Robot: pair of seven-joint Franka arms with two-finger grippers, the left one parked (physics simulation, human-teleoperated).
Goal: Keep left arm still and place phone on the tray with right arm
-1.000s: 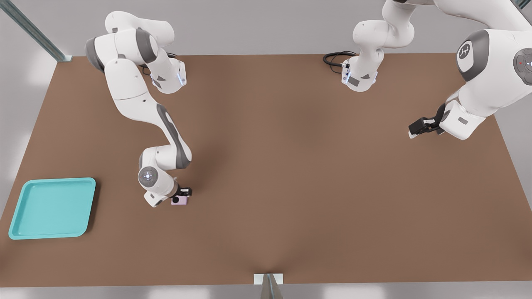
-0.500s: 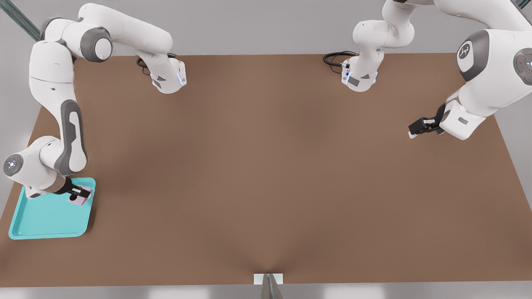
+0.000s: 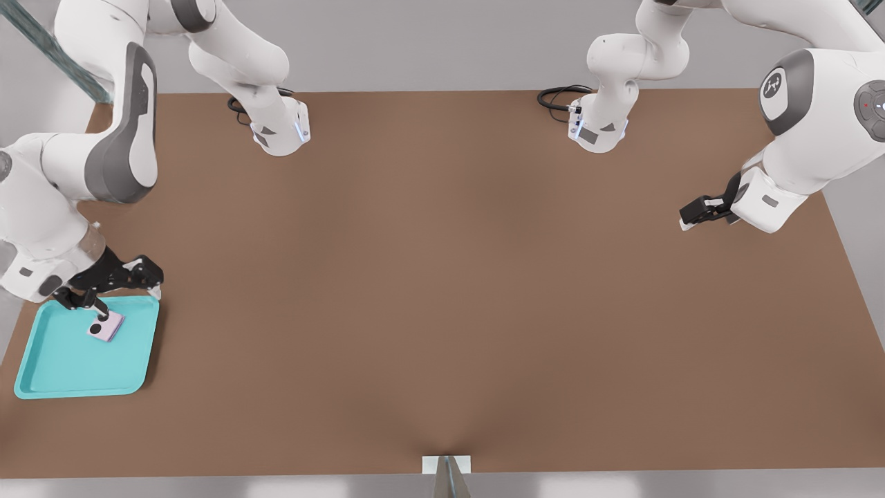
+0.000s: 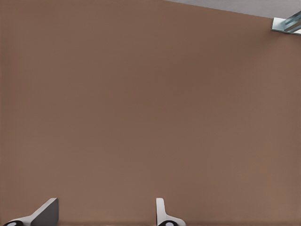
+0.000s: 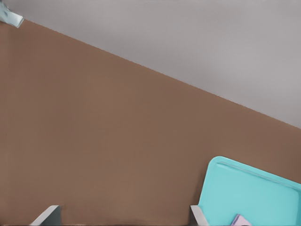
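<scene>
Brown worktop (image 3: 449, 277) bore tray (image 3: 41, 377), phone (image 3: 105, 326) lying inside. Gripper (image 3: 110, 287) hovered above, fingers spread wide, empty. Advised: retreat straight upward, clear of phone.

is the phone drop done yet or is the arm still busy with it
Done, by the look of it: the phone lies flat inside the tray, near its far rim, with nothing gripping it. In hand: the gripper is open, just above the tray's far edge, clear of the phone. Left: only pulling the right arm away.
</scene>
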